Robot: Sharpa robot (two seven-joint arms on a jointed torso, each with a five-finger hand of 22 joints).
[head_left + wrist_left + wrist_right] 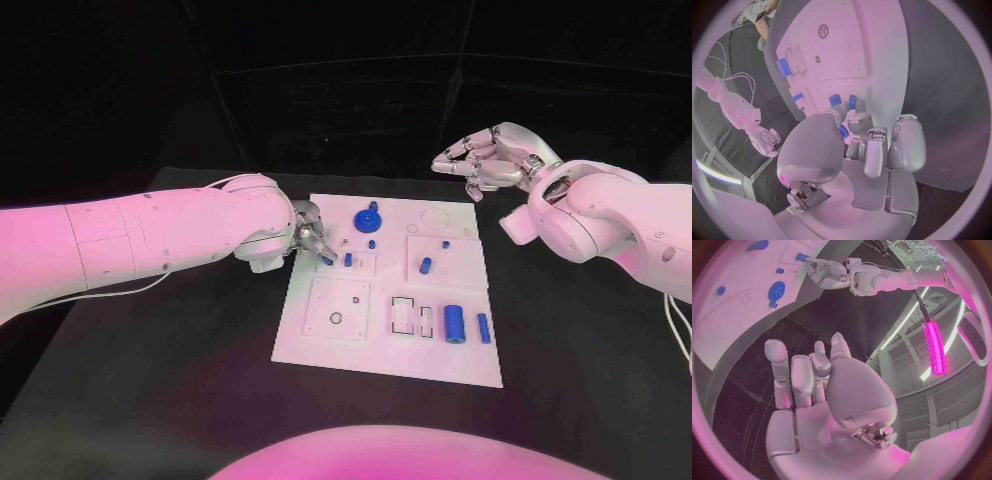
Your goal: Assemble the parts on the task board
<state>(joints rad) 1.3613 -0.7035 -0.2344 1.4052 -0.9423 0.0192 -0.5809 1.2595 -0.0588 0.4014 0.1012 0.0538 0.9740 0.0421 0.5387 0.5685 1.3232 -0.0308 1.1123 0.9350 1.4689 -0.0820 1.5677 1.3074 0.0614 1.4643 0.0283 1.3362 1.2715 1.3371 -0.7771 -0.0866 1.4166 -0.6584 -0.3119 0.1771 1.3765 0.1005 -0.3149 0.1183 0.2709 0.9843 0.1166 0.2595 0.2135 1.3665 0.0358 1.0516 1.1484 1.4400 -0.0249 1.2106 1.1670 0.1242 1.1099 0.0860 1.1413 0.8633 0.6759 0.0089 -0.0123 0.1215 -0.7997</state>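
Note:
The white task board [382, 350] lies mid-table. My left hand [309, 240] hangs over the board's left edge and pinches a small blue part [329, 259] between thumb and a finger; the left wrist view shows that part [843, 132] at the fingertips of this hand [861, 145]. Two small blue pegs [843, 100] stand on the board just beyond. My right hand [483, 158] is raised beyond the board's far right corner, fingers curled in on nothing. A round blue knob [369, 217] sits near the far edge, also seen from the right wrist [776, 290].
Two blue cylinders [454, 322] lie at the board's near right, beside rectangular slots [414, 317]. A plate with a round hole [336, 305] sits at the near left. Small blue pegs [426, 265] stand mid-board. Black table [159, 360] surrounds the board.

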